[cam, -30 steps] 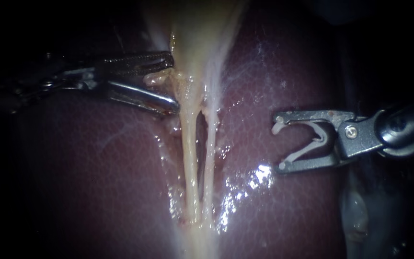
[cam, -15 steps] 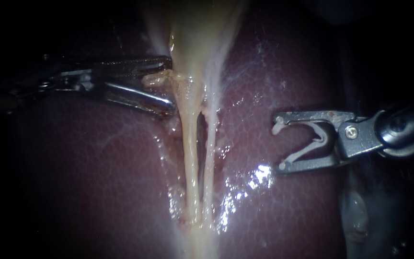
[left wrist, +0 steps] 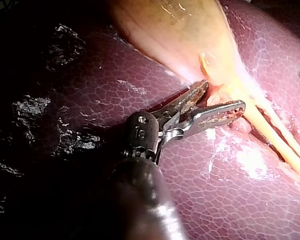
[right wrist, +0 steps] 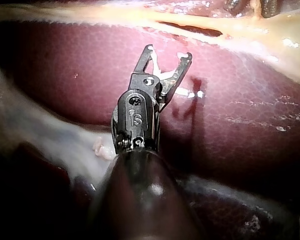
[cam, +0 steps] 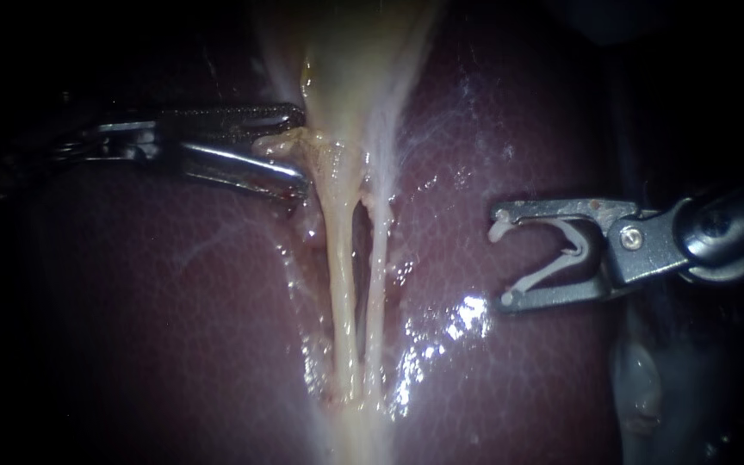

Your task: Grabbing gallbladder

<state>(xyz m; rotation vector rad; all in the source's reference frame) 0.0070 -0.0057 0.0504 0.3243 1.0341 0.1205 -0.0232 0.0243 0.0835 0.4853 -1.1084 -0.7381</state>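
Note:
The pale yellow gallbladder (cam: 355, 60) narrows downward into two thin tubes (cam: 342, 284) that run side by side over the dark red liver (cam: 174, 301). My left instrument (cam: 300, 146) comes in from the left, its jaws open around a small flap of tissue at the gallbladder's narrow end. In the left wrist view a gap still shows between the jaws of the left instrument (left wrist: 223, 95), their tips against the gallbladder (left wrist: 174, 30). My right instrument (cam: 501, 256) hovers over the liver to the right of the tubes, its jaws wide apart and holding a white clip (cam: 561, 254).
Wet glare shines on the liver (cam: 467, 314) just right of the tubes. Pale whitish tissue (cam: 639, 379) lies at the liver's lower right edge, below the right instrument's shaft. The right wrist view shows the right instrument (right wrist: 167, 52) short of the tubes (right wrist: 199, 30).
The left instrument's jaws have narrowed around the tissue flap, the lower jaw rising toward the upper. The right instrument has stayed still.

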